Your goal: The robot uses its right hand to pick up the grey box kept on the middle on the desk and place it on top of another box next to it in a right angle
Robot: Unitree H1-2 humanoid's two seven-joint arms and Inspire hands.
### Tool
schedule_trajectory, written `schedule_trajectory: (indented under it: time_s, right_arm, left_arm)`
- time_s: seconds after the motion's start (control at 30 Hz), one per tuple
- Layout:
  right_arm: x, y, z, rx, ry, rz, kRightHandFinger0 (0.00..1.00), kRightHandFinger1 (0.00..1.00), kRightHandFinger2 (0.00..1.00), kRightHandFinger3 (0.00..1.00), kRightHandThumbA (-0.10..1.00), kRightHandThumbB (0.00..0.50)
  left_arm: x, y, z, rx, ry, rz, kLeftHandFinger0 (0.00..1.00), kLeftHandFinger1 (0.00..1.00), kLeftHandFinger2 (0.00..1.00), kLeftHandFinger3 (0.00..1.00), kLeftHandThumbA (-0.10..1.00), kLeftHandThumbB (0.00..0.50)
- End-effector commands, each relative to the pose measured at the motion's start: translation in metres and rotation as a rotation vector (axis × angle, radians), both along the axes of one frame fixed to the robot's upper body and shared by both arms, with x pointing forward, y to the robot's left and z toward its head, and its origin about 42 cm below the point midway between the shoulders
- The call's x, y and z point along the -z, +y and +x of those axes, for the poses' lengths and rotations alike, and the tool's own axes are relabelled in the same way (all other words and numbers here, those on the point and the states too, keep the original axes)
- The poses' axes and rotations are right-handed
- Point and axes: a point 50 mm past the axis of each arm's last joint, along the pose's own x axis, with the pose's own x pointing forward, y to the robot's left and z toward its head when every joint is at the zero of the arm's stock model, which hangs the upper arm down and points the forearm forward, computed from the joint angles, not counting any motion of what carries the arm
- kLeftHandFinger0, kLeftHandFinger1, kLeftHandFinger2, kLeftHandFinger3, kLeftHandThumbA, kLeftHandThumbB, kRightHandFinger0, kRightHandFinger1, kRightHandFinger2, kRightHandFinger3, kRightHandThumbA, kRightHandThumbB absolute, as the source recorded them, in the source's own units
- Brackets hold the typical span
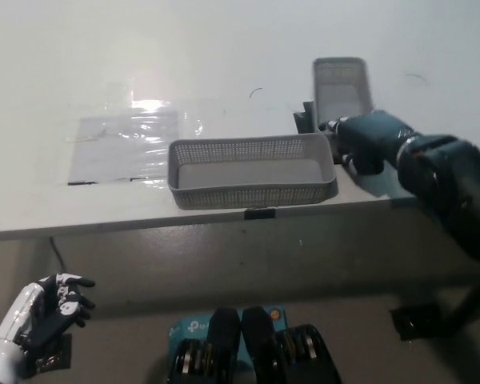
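Observation:
Two grey perforated boxes stand on the white desk (224, 48). The long box (252, 170) lies crosswise near the front edge. The smaller box (342, 84) sits behind its right end, pointing away from me. My black right hand (362, 141) covers the smaller box's near end, with its fingers curled over the near wall and the near rim hidden under the palm. The box's base still looks close to the desk. My white left hand (38, 320) rests below the desk at the lower left, fingers apart and holding nothing.
A clear plastic sheet (124, 144) with glare lies on the desk left of the long box. A small black part (304, 120) sits between the two boxes, and a black clip (258, 213) is on the desk's front edge. A blue carton (190, 328) lies on the floor.

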Motion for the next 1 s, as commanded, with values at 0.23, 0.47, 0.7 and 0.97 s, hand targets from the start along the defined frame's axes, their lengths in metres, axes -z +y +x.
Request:
schedule_trajectory:
  time_s: [0.23, 0.47, 0.7, 0.97]
  right_arm:
    - [-0.031, 0.007, 0.007, -0.132, 0.025, -0.279, 0.00, 0.06, 0.31, 1.00, -0.10, 0.085]
    - [-0.016, 0.012, 0.007, -0.233, -0.080, -0.274, 0.00, 0.00, 0.05, 0.59, -0.10, 0.080]
    - [-0.003, 0.016, -0.001, -0.304, -0.253, -0.146, 0.00, 0.06, 0.27, 0.40, -0.10, 0.032]
    - [0.001, 0.015, -0.005, -0.309, -0.387, 0.088, 0.00, 0.08, 0.37, 0.00, -0.10, 0.001]
  left_arm:
    - [-0.013, 0.000, 0.001, 0.047, -0.059, 0.065, 0.38, 0.39, 0.41, 0.51, 0.17, 0.218]
    - [-0.012, 0.001, 0.000, 0.066, -0.055, 0.088, 0.41, 0.41, 0.43, 0.51, 0.19, 0.221]
    - [-0.006, 0.000, -0.002, 0.097, -0.069, 0.128, 0.40, 0.41, 0.50, 0.55, 0.12, 0.227]
    - [0.003, -0.001, -0.009, 0.102, -0.080, 0.130, 0.38, 0.40, 0.47, 0.50, 0.09, 0.245]
